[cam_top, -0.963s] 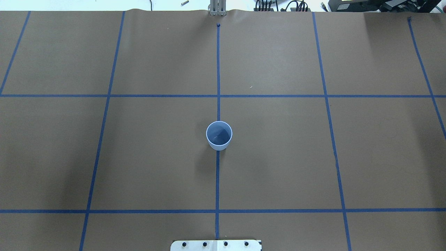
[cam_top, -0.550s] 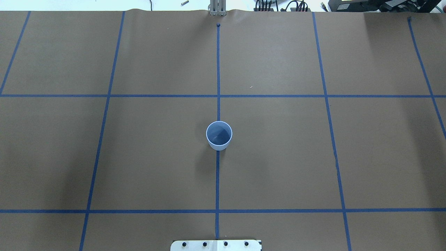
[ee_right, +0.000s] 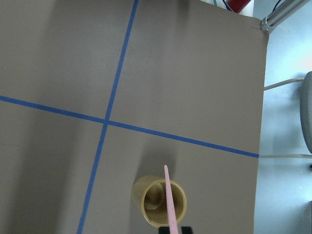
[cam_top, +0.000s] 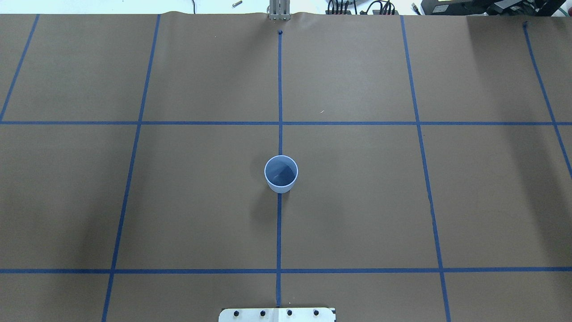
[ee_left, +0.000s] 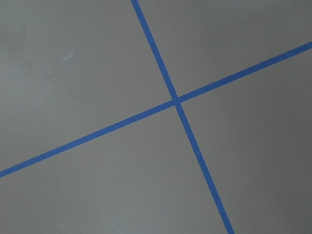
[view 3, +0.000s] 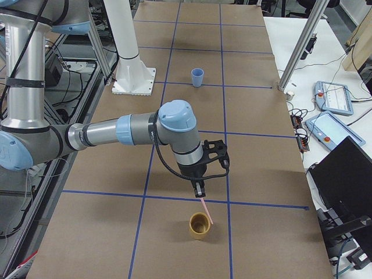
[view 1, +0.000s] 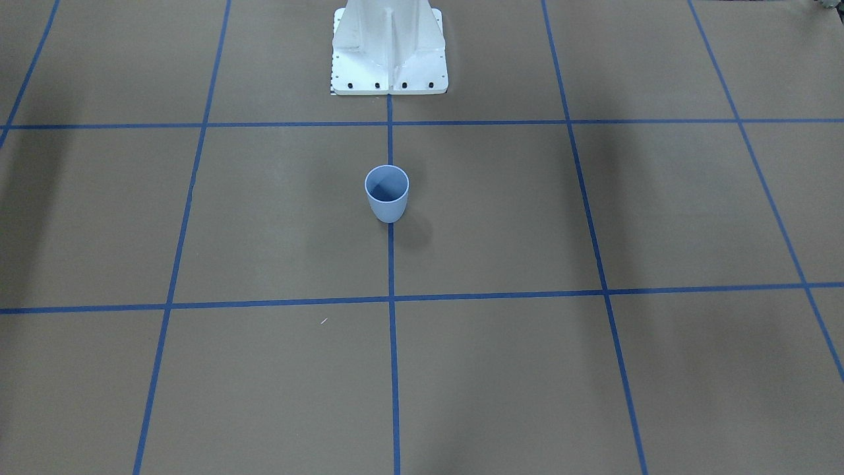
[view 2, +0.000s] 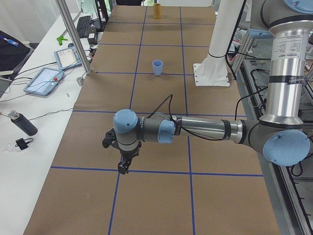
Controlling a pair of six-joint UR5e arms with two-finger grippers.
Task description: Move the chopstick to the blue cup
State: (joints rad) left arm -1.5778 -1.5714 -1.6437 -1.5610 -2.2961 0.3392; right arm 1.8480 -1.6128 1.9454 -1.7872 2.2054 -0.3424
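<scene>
The blue cup (cam_top: 280, 173) stands upright on the centre tape line, also in the front view (view 1: 387, 192) and both side views (view 2: 157, 67) (view 3: 197, 76). No arm is near it. A pale pink chopstick (view 3: 206, 210) hangs tilted from my right gripper (view 3: 199, 190), its lower end by the rim of a yellow cup (view 3: 199, 226). The right wrist view shows the stick (ee_right: 168, 200) crossing that yellow cup (ee_right: 151, 202), with the gripper (ee_right: 174, 230) shut on it at the bottom edge. My left gripper (view 2: 123, 168) hovers over bare paper; I cannot tell if it is open.
Brown paper with blue tape lines covers the table (cam_top: 357, 201). The white robot base (view 1: 389, 49) stands behind the blue cup. Tablets (view 2: 46, 81) and a metal post (view 2: 73, 34) stand beside the table. The yellow cup shows far off (view 2: 157, 11).
</scene>
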